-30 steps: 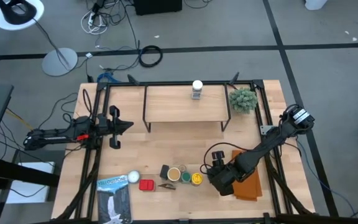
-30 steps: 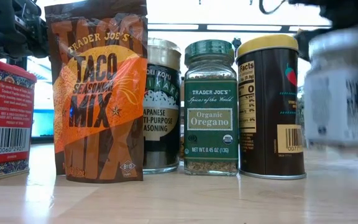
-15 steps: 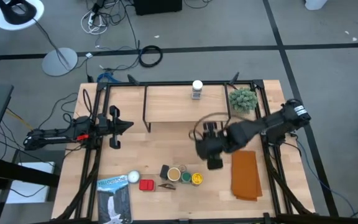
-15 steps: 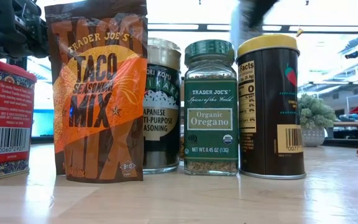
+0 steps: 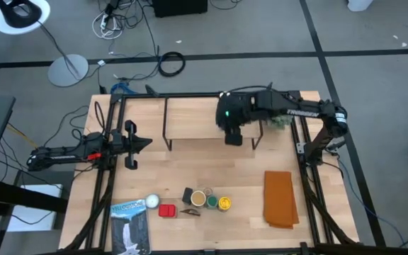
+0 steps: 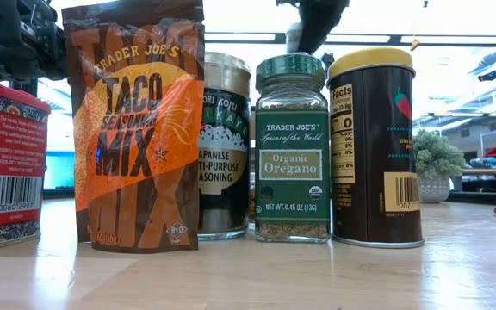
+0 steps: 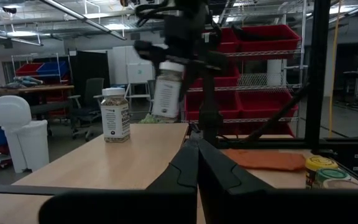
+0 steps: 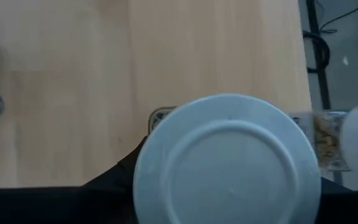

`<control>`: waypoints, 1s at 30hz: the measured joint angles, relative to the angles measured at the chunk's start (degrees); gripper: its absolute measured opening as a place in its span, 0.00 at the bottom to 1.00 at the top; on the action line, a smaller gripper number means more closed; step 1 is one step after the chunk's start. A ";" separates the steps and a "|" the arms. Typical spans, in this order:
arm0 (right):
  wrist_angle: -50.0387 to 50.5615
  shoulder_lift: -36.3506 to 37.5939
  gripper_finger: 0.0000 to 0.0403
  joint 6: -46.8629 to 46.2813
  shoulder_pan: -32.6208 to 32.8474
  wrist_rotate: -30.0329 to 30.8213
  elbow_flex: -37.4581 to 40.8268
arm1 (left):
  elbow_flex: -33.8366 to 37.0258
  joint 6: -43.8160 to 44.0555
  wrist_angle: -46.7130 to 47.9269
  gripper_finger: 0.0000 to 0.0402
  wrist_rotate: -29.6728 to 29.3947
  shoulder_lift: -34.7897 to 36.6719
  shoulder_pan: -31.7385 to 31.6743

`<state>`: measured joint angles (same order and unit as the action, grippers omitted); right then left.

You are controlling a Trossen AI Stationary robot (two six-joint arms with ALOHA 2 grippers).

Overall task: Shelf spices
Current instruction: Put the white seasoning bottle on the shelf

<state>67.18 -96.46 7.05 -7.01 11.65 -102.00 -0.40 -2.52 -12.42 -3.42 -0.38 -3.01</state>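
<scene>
Knocking over the jar already standing on the shelf (image 5: 190, 117) looks like the biggest risk. The right gripper (image 5: 232, 126) hangs above the shelf's board, closed on a white-lidded spice jar (image 7: 166, 93), and the standing jar (image 7: 115, 114) is just beside it in the left wrist view. A sideways drift on the way down could topple it. The held jar also looks slightly tilted, so letting go too early might leave it rocking or rolling toward the shelf edge. The small plant (image 5: 283, 122) sits near the arm's forearm and could get brushed. The left gripper (image 5: 134, 142) waits with its fingers together near the table's left side, well apart from all this. The remaining spices (image 5: 204, 199) stand in a row at the table's front edge, beside the booklet (image 5: 129, 225), with the orange cloth (image 5: 280, 198) to their right.
</scene>
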 joint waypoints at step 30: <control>-2.36 -2.35 0.51 5.20 -8.88 -9.86 3.87 | 0.00 0.00 -1.01 0.01 0.00 -0.09 0.02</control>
<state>64.83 -98.80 12.25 -15.89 1.79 -98.13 -0.40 -2.52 -13.43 -3.42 -0.47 -2.99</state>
